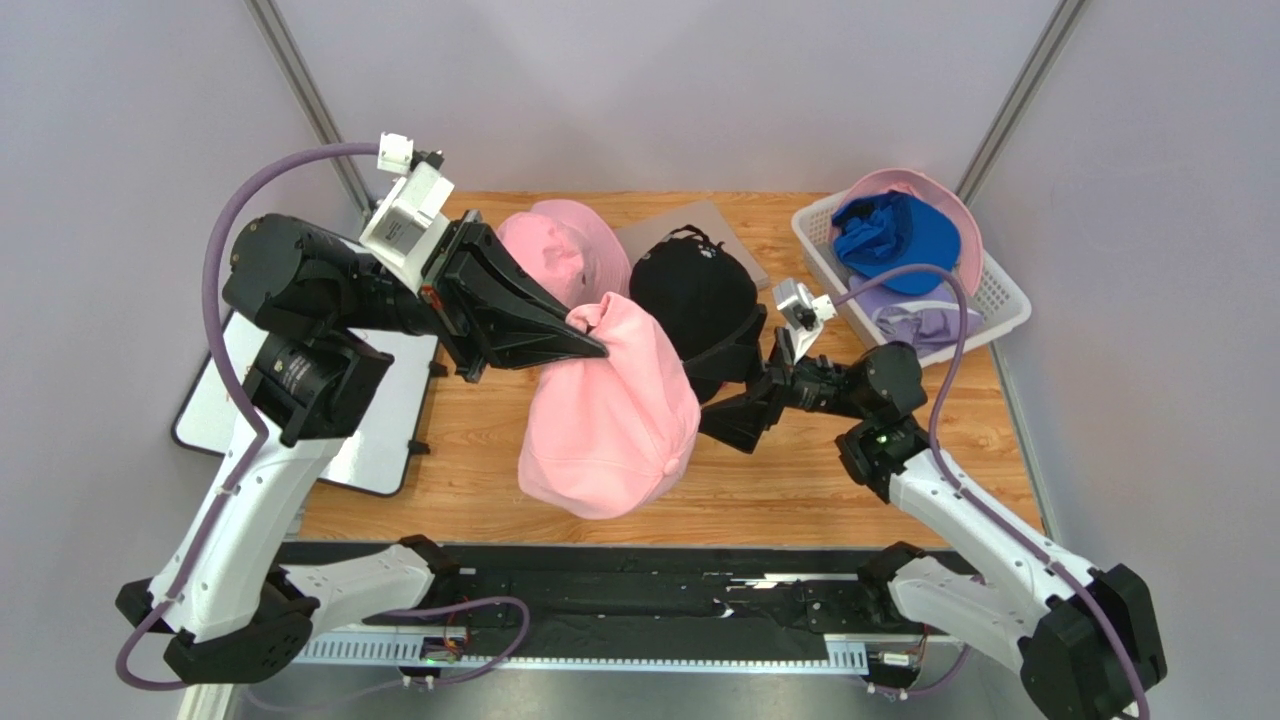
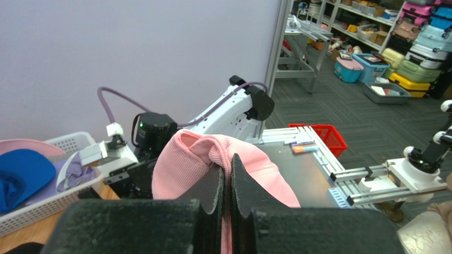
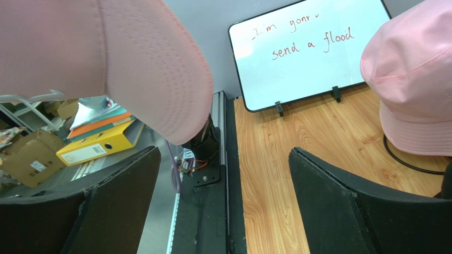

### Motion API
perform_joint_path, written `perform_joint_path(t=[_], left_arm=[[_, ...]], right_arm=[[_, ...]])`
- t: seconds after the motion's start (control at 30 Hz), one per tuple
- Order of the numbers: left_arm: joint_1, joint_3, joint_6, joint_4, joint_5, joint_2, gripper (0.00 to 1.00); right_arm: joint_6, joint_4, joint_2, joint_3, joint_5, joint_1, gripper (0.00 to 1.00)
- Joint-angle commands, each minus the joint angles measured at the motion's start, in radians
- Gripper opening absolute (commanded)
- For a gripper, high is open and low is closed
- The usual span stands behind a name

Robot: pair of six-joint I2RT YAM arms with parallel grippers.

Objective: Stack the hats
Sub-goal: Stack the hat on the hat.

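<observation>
From where I stand, the left gripper (image 1: 597,342) is clamped tight on a fold of the pink cap (image 1: 609,428), and its fingers bury the pinched part. The cap hangs from it over the table's middle, hiding the wood beneath; I can't tell whether its lower edge touches down. At twelve o'clock the black cap (image 1: 694,293) sits over a grey shape (image 1: 703,222) I can't make out, hat or board. The left arm cuts off the near side of the pink bucket hat (image 1: 559,248) at eleven o'clock. The white mesh basket (image 1: 813,237) at two o'clock has a blue cap (image 1: 899,237) on top and a lavender cap (image 1: 917,323) toward its near side. A pink hat (image 1: 944,195) shows only as a rim behind them. The right gripper (image 1: 727,422) is spread wide with nothing in it, just beside the hanging cap's three o'clock edge, pointing toward nine o'clock. Bare table (image 1: 857,495) lies open from four to six o'clock. A whiteboard (image 1: 286,435) stands at the nine o'clock edge.
</observation>
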Motion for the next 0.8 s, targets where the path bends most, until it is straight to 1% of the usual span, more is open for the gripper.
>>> perform_joint_path(t=[0.0,0.03,0.07,0.13,0.17,0.27,0.33,0.53,0.63,0.67,0.77], left_arm=[[0.004,0.038,-0.083,0.127,0.018,0.009,0.00],[0.004,0.037,-0.094,0.133,0.016,0.009,0.00],[0.006,0.037,-0.098,0.144,0.016,0.011,0.00],[0.004,0.037,-0.111,0.151,0.018,0.016,0.00],[0.004,0.037,-0.114,0.160,0.018,0.017,0.00],[0.004,0.040,-0.121,0.165,0.019,0.022,0.00],[0.004,0.041,-0.121,0.165,0.021,0.025,0.00],[0.006,0.046,-0.129,0.176,0.025,0.028,0.00],[0.004,0.044,-0.121,0.176,0.030,0.023,0.00],[0.006,0.041,-0.115,0.168,0.028,0.023,0.00],[0.006,0.024,-0.106,0.179,0.030,0.025,0.00]], right_arm=[[0.146,0.317,0.070,-0.030,0.023,0.003,0.99],[0.177,0.355,0.086,-0.033,0.018,0.004,0.99],[0.205,0.439,0.107,-0.033,0.014,0.006,0.99],[0.288,0.524,0.167,-0.025,0.001,0.007,0.98],[0.314,0.606,0.185,-0.020,0.000,0.009,0.99],[0.401,0.721,0.259,0.010,-0.017,0.024,0.98],[0.414,0.748,0.290,0.026,-0.017,0.045,0.98],[0.394,0.759,0.333,0.073,-0.011,0.098,0.98],[0.415,0.791,0.339,0.075,-0.009,0.105,0.96],[0.447,0.833,0.340,0.072,-0.009,0.107,0.96],[0.463,0.852,0.330,0.067,-0.008,0.121,0.83]])
